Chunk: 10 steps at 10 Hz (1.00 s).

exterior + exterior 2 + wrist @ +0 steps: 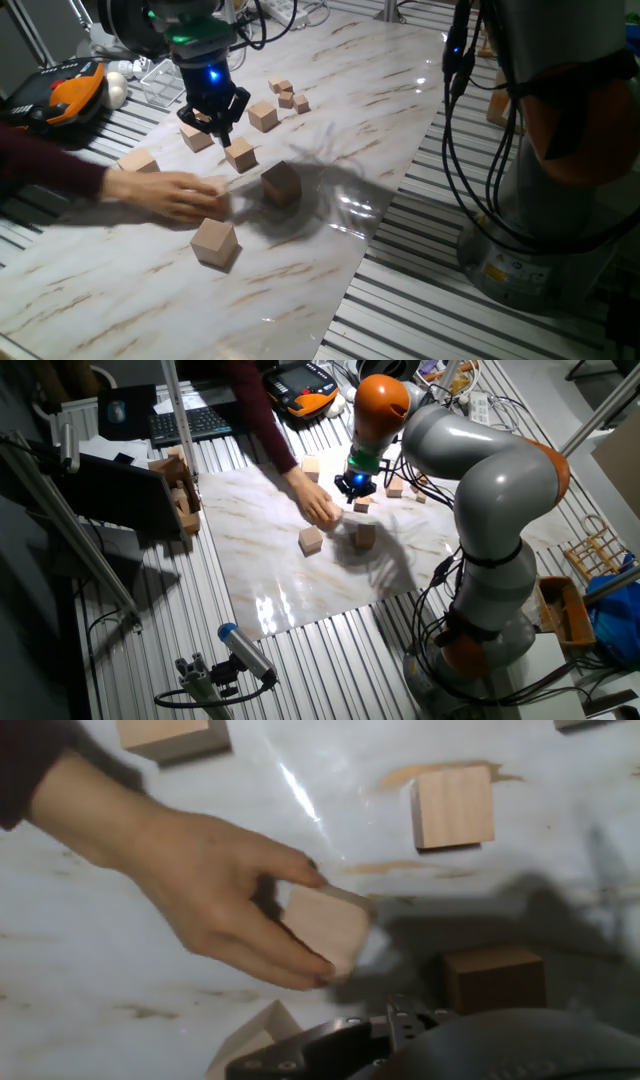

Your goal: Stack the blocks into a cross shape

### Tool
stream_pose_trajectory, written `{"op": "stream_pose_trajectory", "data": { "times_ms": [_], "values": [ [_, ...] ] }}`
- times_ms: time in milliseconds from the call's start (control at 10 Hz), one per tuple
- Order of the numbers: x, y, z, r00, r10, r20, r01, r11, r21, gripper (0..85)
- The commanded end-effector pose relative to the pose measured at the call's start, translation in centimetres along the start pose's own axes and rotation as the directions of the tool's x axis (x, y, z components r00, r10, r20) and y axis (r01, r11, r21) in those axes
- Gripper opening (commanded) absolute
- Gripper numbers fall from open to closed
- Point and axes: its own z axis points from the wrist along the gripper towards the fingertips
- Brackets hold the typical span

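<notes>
Hand view: blocks (453, 806) well beyond the claw (219, 128).

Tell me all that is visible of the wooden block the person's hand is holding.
The block is a plain light tan wooden cube with smooth unpainted faces. The person's hand pinches it between thumb and fingers, tilted, at the marble-patterned table. It lies apart from the other cubes. Whether it touches the table cannot be told.
</notes>
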Motion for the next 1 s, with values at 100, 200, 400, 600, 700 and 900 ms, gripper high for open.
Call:
{"op": "stream_pose_trajectory", "data": {
  "times_ms": [100, 200, 400, 600, 700, 900],
  "values": [
    [-0.1, -0.7, -0.5, 1.000, -0.010, -0.014, 0.010, 1.000, -0.003, 0.0],
    [-0.2, -1.0, -0.5, 0.999, -0.017, -0.033, 0.017, 1.000, 0.001, 0.0],
    [-0.2, -0.9, -0.5, 0.998, 0.001, -0.061, -0.001, 1.000, -0.003, 0.0],
    [-0.2, -0.7, -0.4, 0.998, -0.005, -0.059, 0.004, 1.000, -0.019, 0.0],
    [-0.2, -0.5, -0.5, 0.999, -0.017, -0.032, 0.016, 0.999, -0.038, 0.0],
    [0.3, 0.6, -1.1, 1.000, -0.026, 0.018, 0.027, 0.999, -0.047, 0.0]
  ]
}}
